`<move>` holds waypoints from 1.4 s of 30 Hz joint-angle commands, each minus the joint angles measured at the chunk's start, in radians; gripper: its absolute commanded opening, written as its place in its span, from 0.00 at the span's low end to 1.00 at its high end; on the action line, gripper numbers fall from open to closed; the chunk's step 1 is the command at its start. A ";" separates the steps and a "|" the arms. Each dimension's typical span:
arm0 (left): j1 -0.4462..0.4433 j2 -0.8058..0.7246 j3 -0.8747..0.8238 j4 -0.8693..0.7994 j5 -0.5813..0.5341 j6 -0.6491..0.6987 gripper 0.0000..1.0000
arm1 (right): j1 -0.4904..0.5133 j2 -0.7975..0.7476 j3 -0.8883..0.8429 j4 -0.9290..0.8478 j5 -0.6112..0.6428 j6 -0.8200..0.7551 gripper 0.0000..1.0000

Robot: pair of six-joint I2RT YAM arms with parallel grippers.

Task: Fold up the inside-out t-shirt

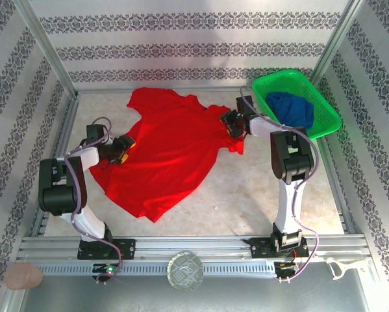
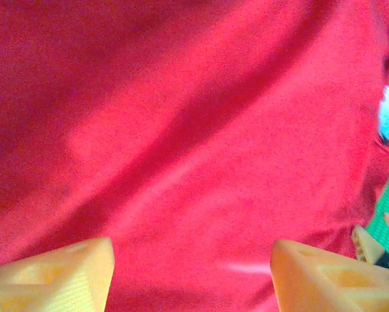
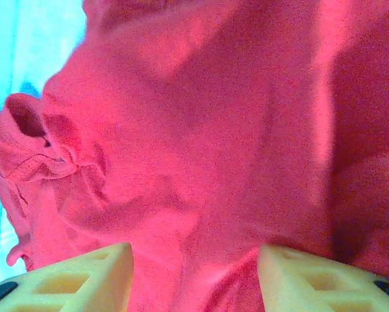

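The inside-out t-shirt (image 1: 175, 143) is bright red and lies spread out and wrinkled on the pale table (image 1: 246, 195), running from the back middle down to the front left. My left gripper (image 1: 121, 151) is low over the shirt's left edge. Its yellow fingers stand wide apart, with flat red cloth (image 2: 200, 130) showing between them, so my left gripper (image 2: 191, 260) is open. My right gripper (image 1: 232, 123) is at the shirt's right sleeve. It is also open (image 3: 194, 260), above bunched cloth, with a rolled hem (image 3: 32, 156) to the left.
A green plastic basket (image 1: 327, 114) stands at the back right with a dark blue garment (image 1: 290, 107) in it, close behind the right arm. Metal frame posts and patterned walls close in the table. A round glass object (image 1: 185, 270) sits on the front rail.
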 commanded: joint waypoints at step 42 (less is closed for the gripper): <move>-0.114 -0.312 -0.440 0.176 -0.001 -0.141 0.74 | 0.082 -0.594 -0.898 0.061 0.095 0.000 0.52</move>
